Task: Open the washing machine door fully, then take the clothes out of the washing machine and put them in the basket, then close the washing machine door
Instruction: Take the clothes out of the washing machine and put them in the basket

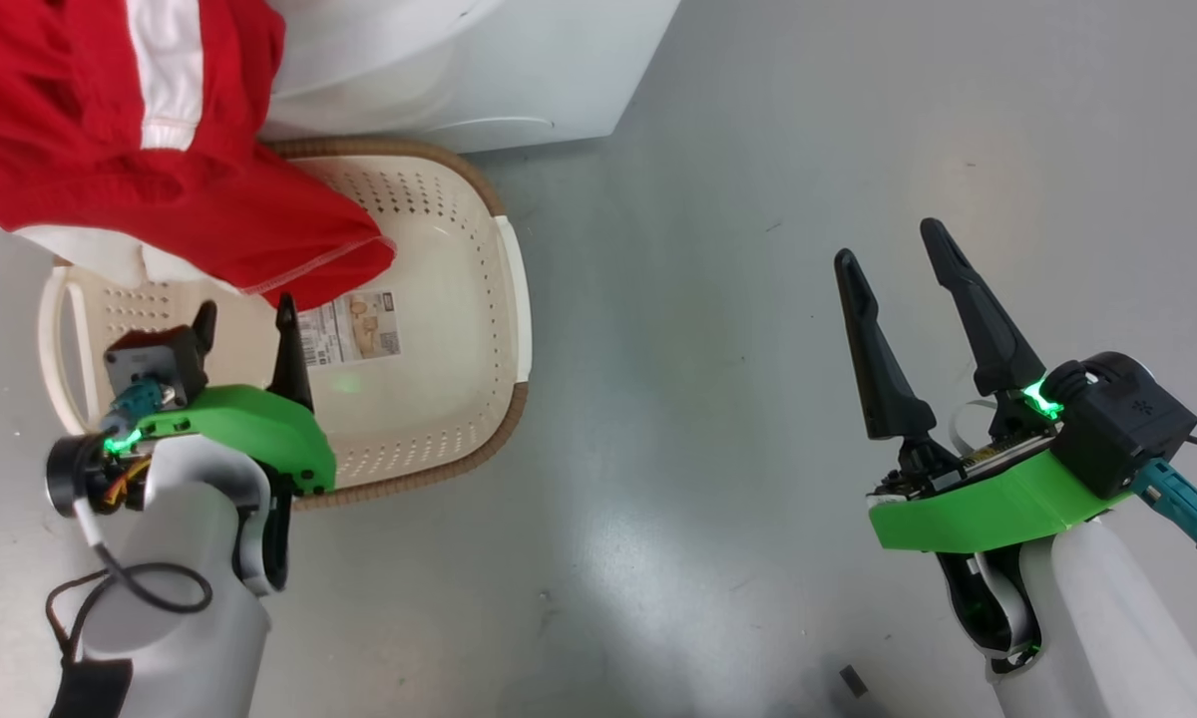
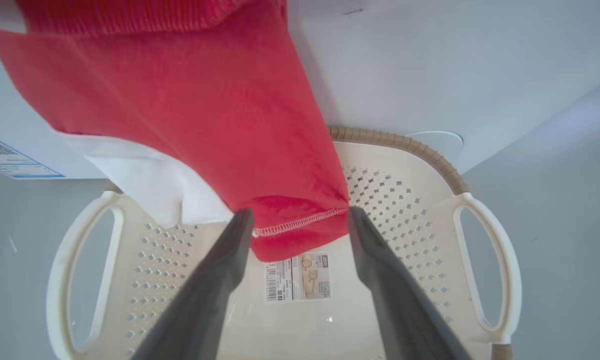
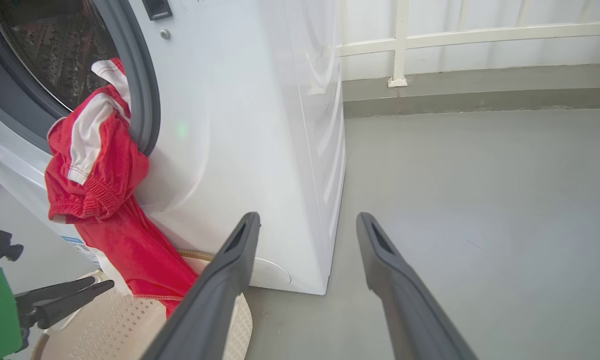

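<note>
Left fingers (image 2: 215, 280) stand spread and empty at lower centre of the left wrist view, the red hem of the clothes (image 2: 205, 115) dangling between their tips above the basket (image 2: 405, 145). Unloading looks half done: the garment trails from the mouth of the washing machine (image 3: 260, 125), upper left in the right wrist view. Next, I judge, pinch that hem and draw it down. Right fingers (image 1: 873, 339), apart and empty, hover over glossy grey floor (image 1: 718, 199); a white railing (image 3: 400, 40) backs the room.

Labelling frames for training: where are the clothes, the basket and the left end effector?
the clothes (image 3: 100, 195): right wrist view, hanging red fabric.
the basket (image 2: 405, 143): left wrist view, brown rim.
the left end effector (image 2: 300, 212): left wrist view, midway between its fingertips.
</note>
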Robot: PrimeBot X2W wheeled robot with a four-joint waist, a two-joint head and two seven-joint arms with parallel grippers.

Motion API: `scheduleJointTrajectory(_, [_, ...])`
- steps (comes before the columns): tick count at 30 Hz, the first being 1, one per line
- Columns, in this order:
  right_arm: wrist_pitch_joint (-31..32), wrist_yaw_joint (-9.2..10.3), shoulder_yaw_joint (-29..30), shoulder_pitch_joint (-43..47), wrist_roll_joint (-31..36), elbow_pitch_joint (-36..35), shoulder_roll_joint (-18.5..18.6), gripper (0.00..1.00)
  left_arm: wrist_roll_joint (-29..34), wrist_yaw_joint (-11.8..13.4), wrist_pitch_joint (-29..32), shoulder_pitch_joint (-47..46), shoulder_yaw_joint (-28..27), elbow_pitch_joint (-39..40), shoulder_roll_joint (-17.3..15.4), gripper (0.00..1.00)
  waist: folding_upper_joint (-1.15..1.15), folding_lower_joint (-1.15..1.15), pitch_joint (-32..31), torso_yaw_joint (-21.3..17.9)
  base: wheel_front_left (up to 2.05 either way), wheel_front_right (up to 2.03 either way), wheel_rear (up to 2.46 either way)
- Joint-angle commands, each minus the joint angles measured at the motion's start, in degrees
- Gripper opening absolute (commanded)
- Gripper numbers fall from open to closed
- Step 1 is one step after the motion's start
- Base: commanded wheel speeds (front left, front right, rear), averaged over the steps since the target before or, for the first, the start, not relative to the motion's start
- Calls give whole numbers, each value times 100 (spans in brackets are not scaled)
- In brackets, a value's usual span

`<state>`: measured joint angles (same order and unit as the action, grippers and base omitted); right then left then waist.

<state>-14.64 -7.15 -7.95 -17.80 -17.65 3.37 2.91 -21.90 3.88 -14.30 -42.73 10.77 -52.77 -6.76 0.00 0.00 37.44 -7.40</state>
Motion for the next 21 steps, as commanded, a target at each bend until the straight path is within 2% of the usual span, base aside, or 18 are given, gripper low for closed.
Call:
scheduleJointTrajectory(1, [-36,-34,-76,164,-36,-156,-3,100,91,27,-69,290,-231,394,-194,100,0,0,-1,33,0,0,0])
scheduleJointTrajectory(13, [-36,-34,-28,243,23,-186,-3,100,545,84,-70,1272,-798,2794,-130,100,0,0,-27,201,0,0,0])
scheduleJointTrajectory(21, [-36,-34,-43,284,31,-178,-3,100,665,205,-70,1743,-890,3707,-75,100,0,0,-71,218,0,0,0])
